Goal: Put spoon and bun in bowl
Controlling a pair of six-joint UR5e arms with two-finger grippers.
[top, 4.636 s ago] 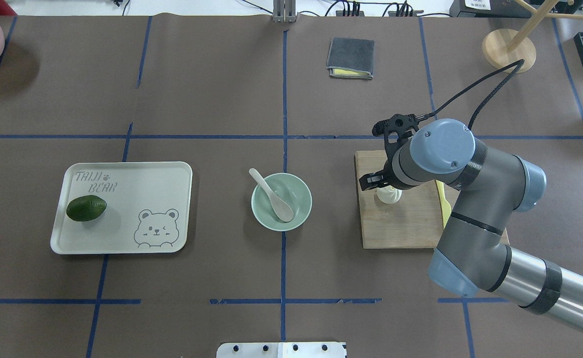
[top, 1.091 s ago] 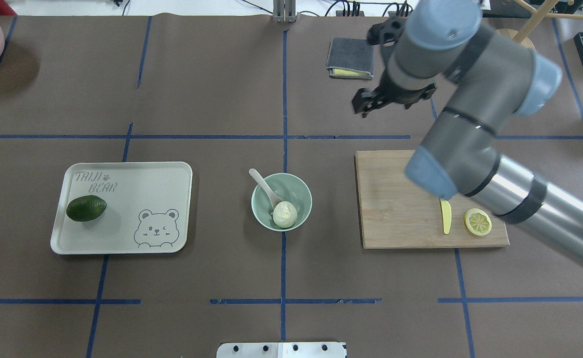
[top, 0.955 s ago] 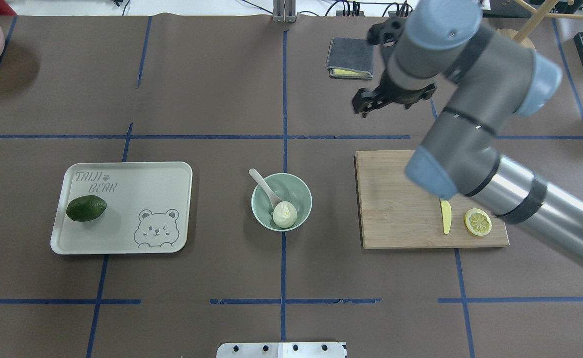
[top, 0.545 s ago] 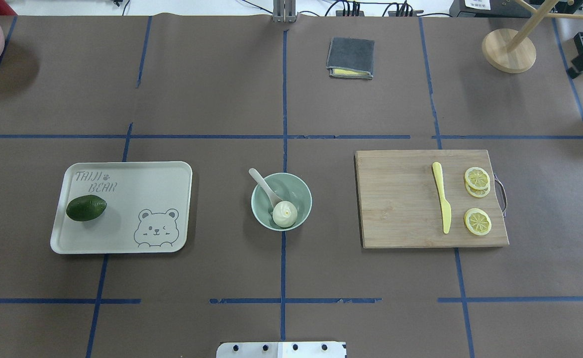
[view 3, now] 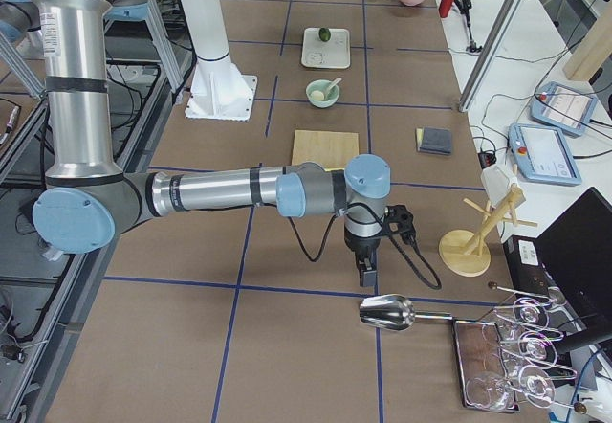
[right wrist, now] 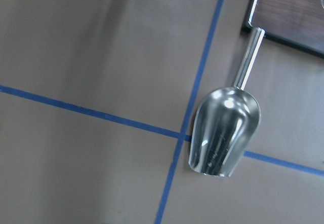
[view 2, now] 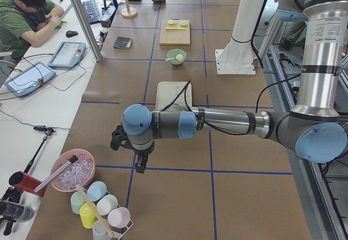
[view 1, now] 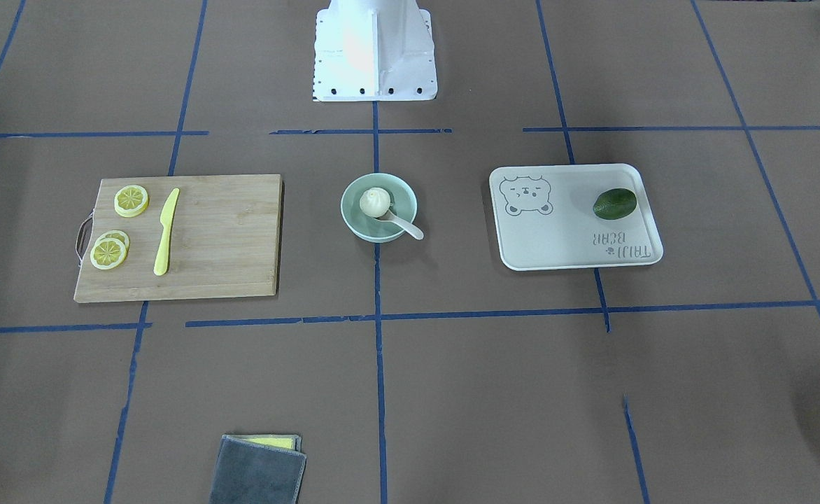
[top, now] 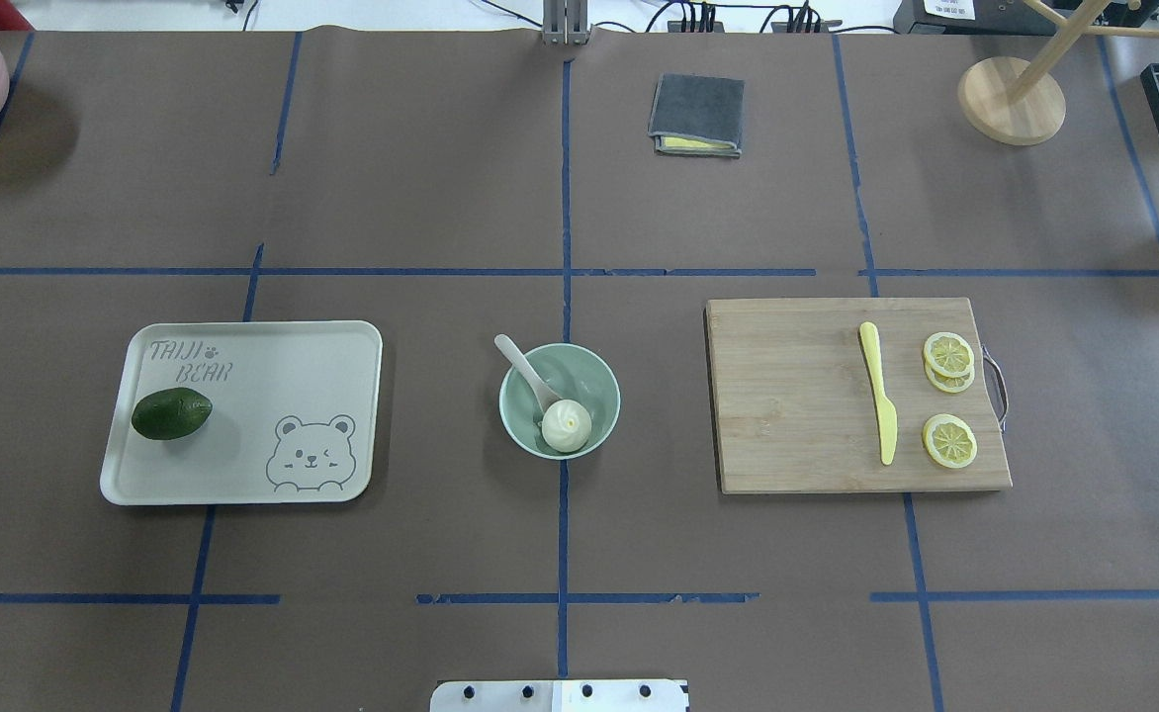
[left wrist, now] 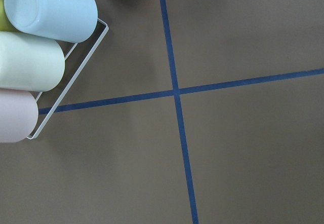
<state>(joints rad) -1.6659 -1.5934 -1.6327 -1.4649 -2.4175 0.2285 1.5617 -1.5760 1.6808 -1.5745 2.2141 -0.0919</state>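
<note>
The pale mint-green bowl (top: pixel 591 380) stands at the table's middle, also in the front view (view 1: pixel 401 195). The white bun (top: pixel 567 426) lies inside it, on the spoon's scoop. The off-white spoon (top: pixel 523 366) leans in the bowl with its handle over the rim (view 1: pixel 406 227). Both grippers are far from the bowl and outside the overhead and front views. My left gripper (view 2: pixel 139 165) hangs over the table's left end and my right gripper (view 3: pixel 367 272) over its right end. I cannot tell whether either is open or shut.
A white tray (top: pixel 243 475) holds a dark green lime (top: pixel 171 413). A wooden board (top: pixel 787 405) carries a yellow knife (top: pixel 878 391) and lemon slices (top: pixel 949 440). A grey cloth (top: pixel 696 114) lies at the back. Cups (left wrist: pixel 40 46) and a metal scoop (right wrist: pixel 223 130) lie under the wrists.
The right arm has lifted off the board and swung out of the overhead view to the right. The bun, earlier on the board, now lies in the bowl.
</note>
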